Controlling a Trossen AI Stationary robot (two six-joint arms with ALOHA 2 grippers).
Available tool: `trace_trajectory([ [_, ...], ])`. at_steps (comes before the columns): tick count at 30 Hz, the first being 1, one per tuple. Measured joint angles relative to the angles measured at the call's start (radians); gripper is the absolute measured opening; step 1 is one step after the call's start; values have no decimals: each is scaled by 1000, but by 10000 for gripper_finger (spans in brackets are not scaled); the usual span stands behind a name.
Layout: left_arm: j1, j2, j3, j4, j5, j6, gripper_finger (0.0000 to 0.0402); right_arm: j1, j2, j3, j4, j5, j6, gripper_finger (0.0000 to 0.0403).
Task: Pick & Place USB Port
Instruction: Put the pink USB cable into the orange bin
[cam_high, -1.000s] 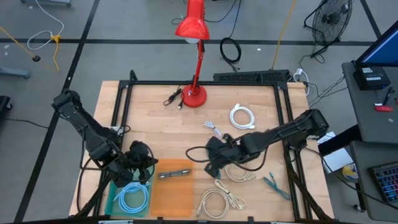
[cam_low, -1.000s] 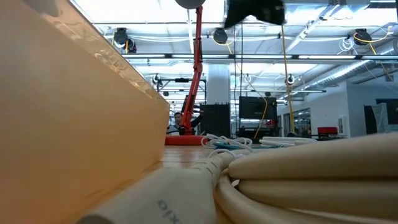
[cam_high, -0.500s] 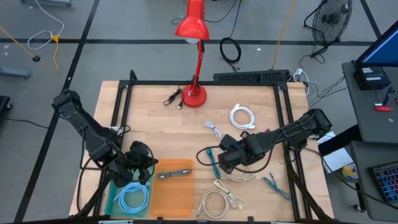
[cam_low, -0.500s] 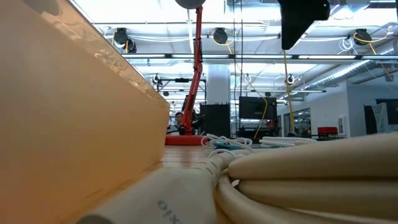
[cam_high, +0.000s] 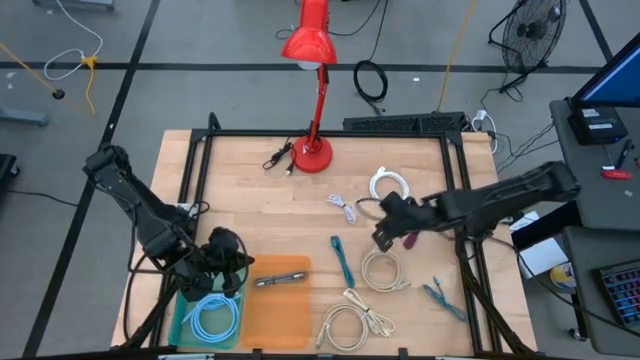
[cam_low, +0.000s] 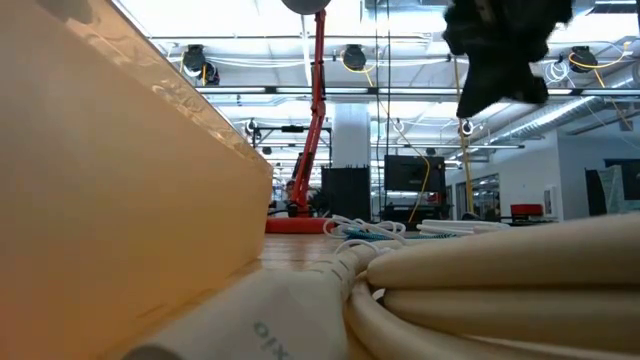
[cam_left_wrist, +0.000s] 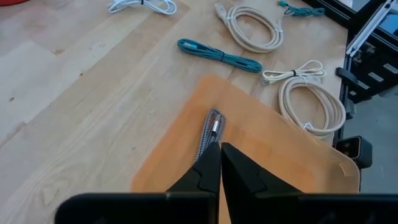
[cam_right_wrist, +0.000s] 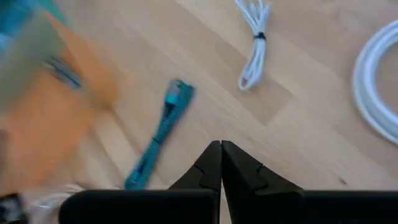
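A teal USB cable (cam_high: 343, 260) (cam_right_wrist: 158, 140) lies flat on the wood between the orange tray (cam_high: 290, 318) and the beige coils. A grey braided cable (cam_high: 280, 278) (cam_left_wrist: 209, 132) lies in the orange tray. My left gripper (cam_high: 243, 270) (cam_left_wrist: 219, 147) hangs shut at the tray's left end, its tips over the braided cable's near end. My right gripper (cam_high: 379, 240) (cam_right_wrist: 221, 145) is shut and holds nothing, in the air to the right of the teal cable; it also shows at the top of the low view (cam_low: 478, 100).
A blue tray (cam_high: 183, 318) with a blue cable coil sits left of the orange one. Beige coils (cam_high: 383, 270) (cam_high: 345, 325), white cables (cam_high: 390, 187) (cam_high: 345, 208) and a small teal cable (cam_high: 440, 295) lie around. A red lamp (cam_high: 313, 150) stands at the far edge.
My right gripper has drawn back toward the table's right edge, away from the orange tray, staying shut. The teal cable that it covered a second ago now lies bare on the wood.
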Motion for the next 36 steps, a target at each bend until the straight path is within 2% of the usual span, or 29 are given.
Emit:
trace_trajectory([
  [5, 29, 0, 0, 0, 2, 6, 3, -34, -217, -232, 255, -7, -4, 0],
  [8, 100, 0, 0, 6, 10, 13, 7, -43, -306, -310, 347, -7, -10, 0],
  [12, 263, 0, 0, 118, 144, 202, 9, -53, -379, -350, 395, -5, -61, 0],
  [17, 510, 0, 0, 303, 314, 432, 4, -67, -409, -352, 396, -6, -117, 0],
  [20, 653, 0, 0, 368, 414, 496, 10, -74, -409, -352, 396, -6, -137, 0],
  [24, 791, 26, 1, 436, 508, 545, 5, -87, -401, -352, 395, -5, -192, 0],
  [27, 849, 70, 1, 492, 555, 566, 3, -106, -399, -352, 395, -4, -245, 0],
  [30, 890, 155, 1, 589, 652, 564, 8, -135, -397, -353, 384, -5, -255, 0],
  [34, 913, 275, 1, 741, 790, 565, 4, -175, -397, -353, 370, -6, -269, 0],
  [36, 908, 321, 1, 781, 819, 561, 2, -195, -398, -353, 353, -12, -285, 0],
])
